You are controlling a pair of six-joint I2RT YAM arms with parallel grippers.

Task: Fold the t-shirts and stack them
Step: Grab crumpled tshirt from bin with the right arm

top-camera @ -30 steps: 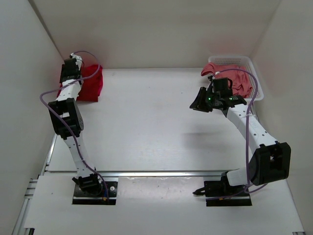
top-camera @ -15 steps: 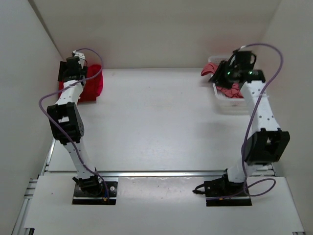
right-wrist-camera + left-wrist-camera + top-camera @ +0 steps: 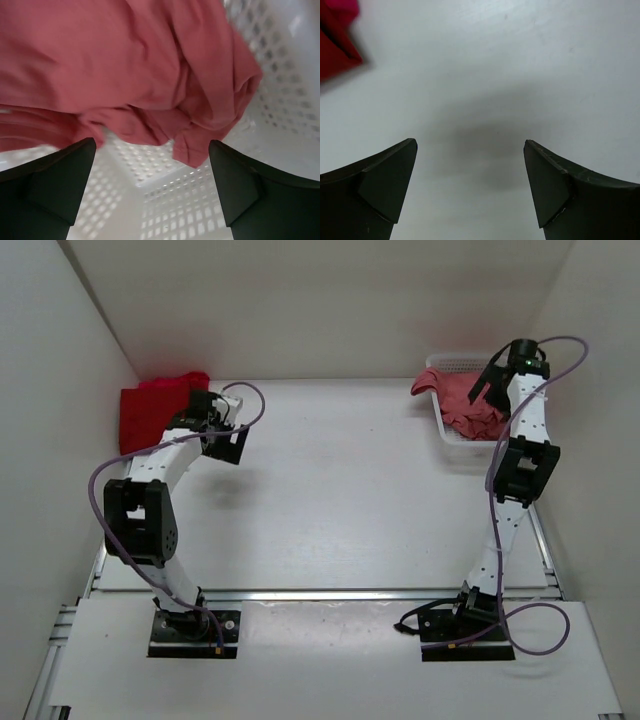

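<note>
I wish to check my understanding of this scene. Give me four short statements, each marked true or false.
1. The left end effector is open and empty. True.
2. The red t-shirts lie inside the white basket. False: they lie on the table, in its far left corner.
3. The salmon t-shirt lies in the white basket. True.
4. The right end effector grips the salmon t-shirt. False: it is open above it.

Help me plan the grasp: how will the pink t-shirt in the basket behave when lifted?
Probably floppy: the pink t-shirt lies crumpled in folds, so it should drape and unfurl. It hangs over the basket rim, so it may snag.
</note>
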